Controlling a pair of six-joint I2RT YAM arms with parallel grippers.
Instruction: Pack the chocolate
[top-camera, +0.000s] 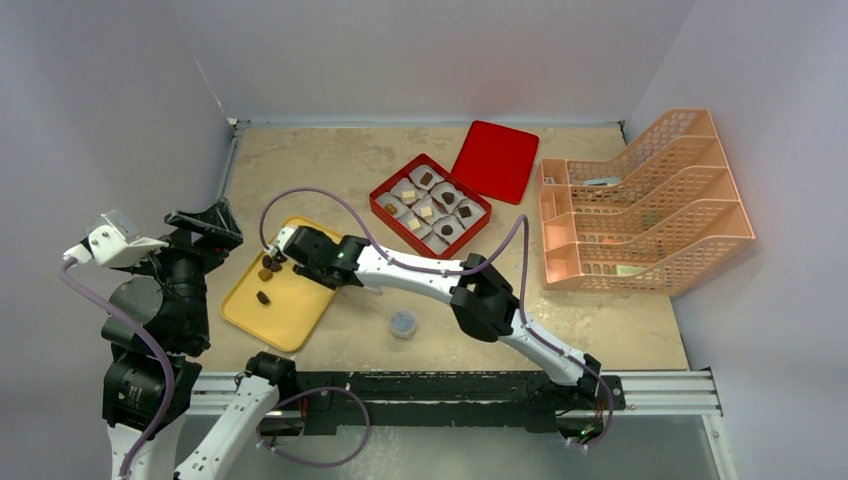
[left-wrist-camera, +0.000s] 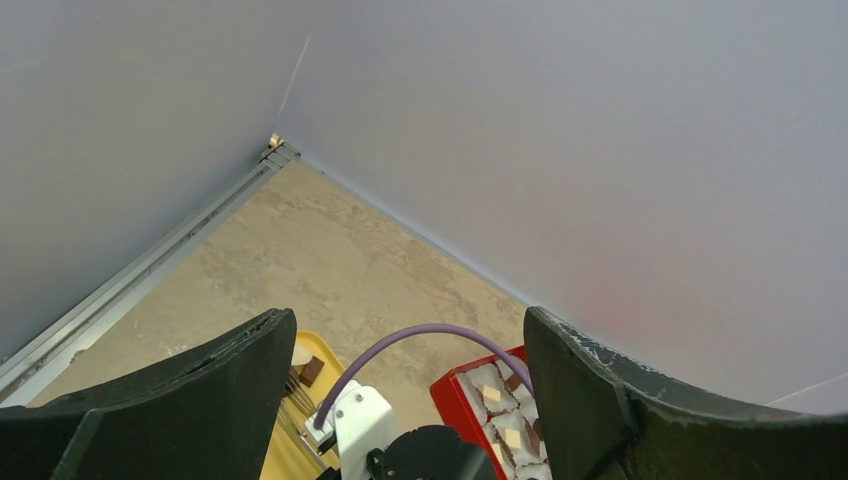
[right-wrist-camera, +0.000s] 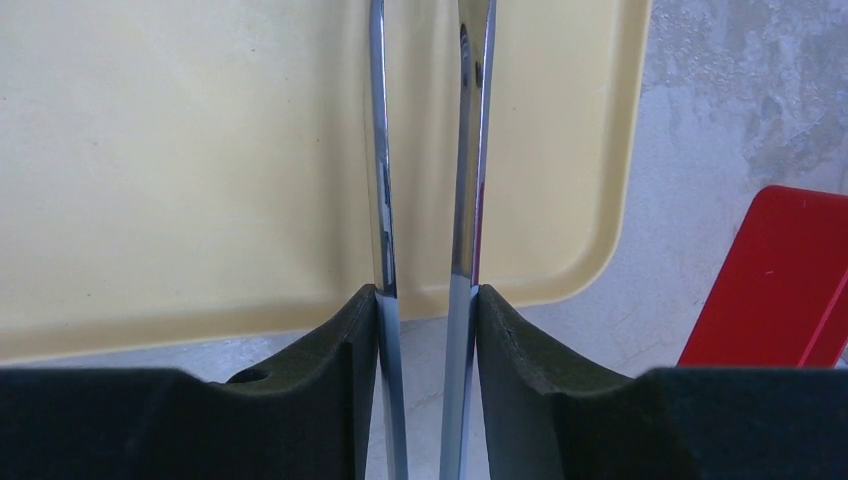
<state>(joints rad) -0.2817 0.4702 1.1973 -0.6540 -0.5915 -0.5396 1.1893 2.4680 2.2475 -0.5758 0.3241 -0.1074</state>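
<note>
Several chocolate lumps (top-camera: 265, 272) lie on a yellow tray (top-camera: 295, 315); one of them shows in the left wrist view as a brown chocolate piece (left-wrist-camera: 311, 371). More chocolate sits in white liners inside the red box (top-camera: 381, 196), whose wall also shows as the red box (left-wrist-camera: 448, 398). My right gripper (top-camera: 287, 245) hovers over the tray's far end, shut on metal tongs (right-wrist-camera: 381, 200). The tongs' two arms stand slightly apart over the tray (right-wrist-camera: 200, 150), with the right gripper (right-wrist-camera: 428, 300) pressing on both. The tongs' tips are out of the wrist view. My left gripper (top-camera: 205, 224) is raised at the left, open and empty (left-wrist-camera: 410, 350).
A red lid (top-camera: 495, 160) lies behind the box. An orange file rack (top-camera: 640, 205) stands at the right. A small grey-blue cap (top-camera: 402, 322) rests on the table in front of the right arm. Walls close the left, back and right.
</note>
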